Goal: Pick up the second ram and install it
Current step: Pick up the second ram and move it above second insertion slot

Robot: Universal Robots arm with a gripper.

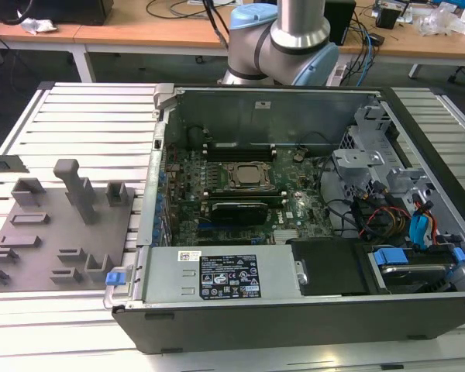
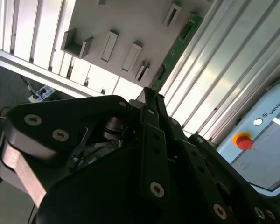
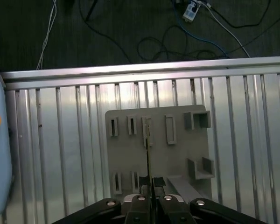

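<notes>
The tool (image 3: 151,189) is closed down to a narrow slit, and the thin edge of the second ram (image 2: 176,49) sits in that slit, pinched by its flat faces between the two fingers (image 3: 164,199). In the first wrist view the stick is seen edge-on, as a thin dark line leading straight away from the fingers. In the second wrist view its green face and dark chips show, and it slants away from the fingertip that meets its near end.

The stick hangs over the grey tray (image 3: 130,158). Its long axis runs in line with a pair of narrow slot holders (image 3: 146,126), one at each end of the tray. Its lower edge is well clear of those slots. Taller U-shaped holders (image 3: 197,120) stand along one side of the tray.

The tray lies flat on the slatted metal table (image 3: 60,140). A pale box with a red button (image 2: 243,141) rests on the table beside the tray. Past the table's edge there are cables on a dark floor (image 3: 107,28).

In the exterior view a thin, level strip (image 1: 6,163) reaches in from the exterior view's left edge, above the tray's far corner. It may be one end of the stick, but I cannot be sure. Further to the exterior view's right stands the open computer case (image 1: 294,329), its board and long black memory slots (image 1: 236,146) exposed. Behind it rises the arm's base (image 1: 283,39).
</notes>
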